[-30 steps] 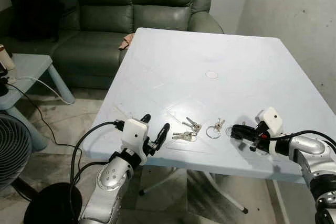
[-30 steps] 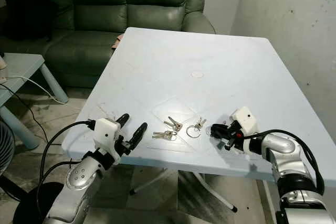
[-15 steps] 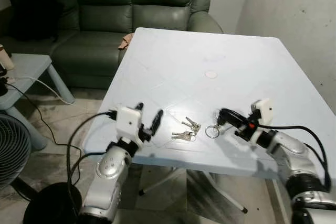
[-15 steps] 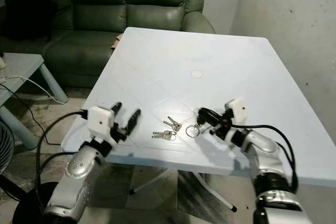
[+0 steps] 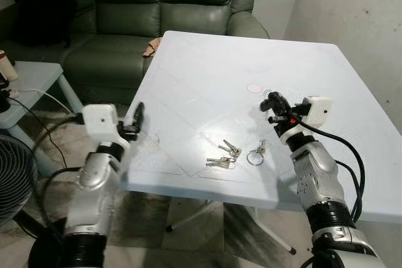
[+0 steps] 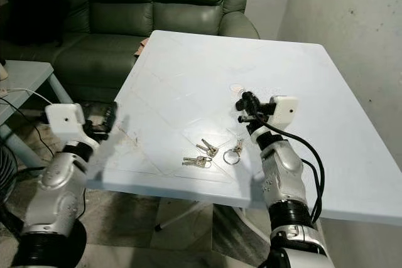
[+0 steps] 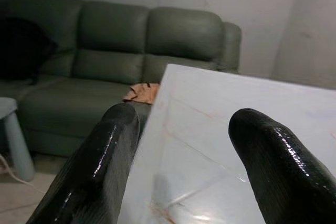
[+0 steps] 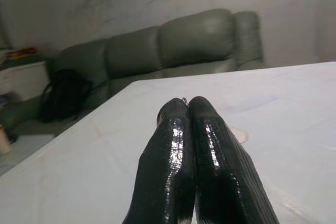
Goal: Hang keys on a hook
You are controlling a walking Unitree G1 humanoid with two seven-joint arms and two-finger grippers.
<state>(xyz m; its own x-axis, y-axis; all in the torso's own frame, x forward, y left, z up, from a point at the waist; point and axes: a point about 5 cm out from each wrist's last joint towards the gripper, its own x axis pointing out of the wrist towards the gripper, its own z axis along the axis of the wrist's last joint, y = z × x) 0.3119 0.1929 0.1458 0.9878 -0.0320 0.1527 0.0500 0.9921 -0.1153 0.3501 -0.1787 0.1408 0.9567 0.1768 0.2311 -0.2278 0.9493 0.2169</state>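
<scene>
Inspecting the white table: 2 bunches of keys lie flat near its front edge, with a loose key ring carrying a small key just beside them; no hook can be made out. My right gripper is raised above the table behind the key ring, fingers pressed together, holding a thin metal ring at their tips; my left gripper hovers off the left edge, fingers spread wide, empty. I judge the keys light, stiff, thin, slippery on this smooth top; best hold is across the ring, pinched from above.
</scene>
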